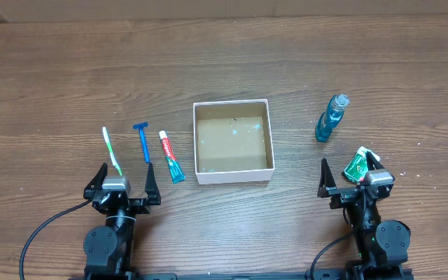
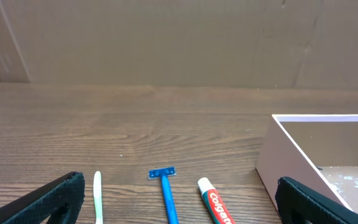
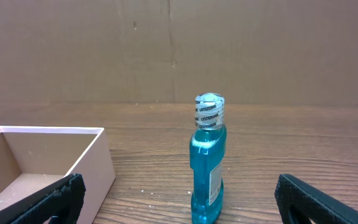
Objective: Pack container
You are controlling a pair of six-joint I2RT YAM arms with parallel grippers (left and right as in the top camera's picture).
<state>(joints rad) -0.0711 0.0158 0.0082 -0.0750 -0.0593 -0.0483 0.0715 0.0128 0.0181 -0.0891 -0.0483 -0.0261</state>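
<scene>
The container [image 1: 232,177], a square white-walled box with a brown floor, sits empty at the table's middle; it also shows in the left wrist view [image 2: 291,155] and the right wrist view [image 3: 95,165]. Left of it lie a toothpaste tube [image 1: 172,156] [image 2: 215,202], a blue razor [image 1: 143,141] [image 2: 165,190] and a green-white toothbrush [image 1: 111,150] [image 2: 97,196]. A blue mouthwash bottle [image 1: 330,118] [image 3: 207,162] stands to the right. A green packet [image 1: 357,165] lies by my right gripper [image 1: 350,176] [image 3: 179,199], which is open and empty. My left gripper [image 1: 124,180] [image 2: 179,199] is open and empty, just in front of the toothbrush.
A cardboard wall [image 2: 166,37] closes off the far side of the wooden table [image 1: 232,62]. Both arm bases sit at the near edge.
</scene>
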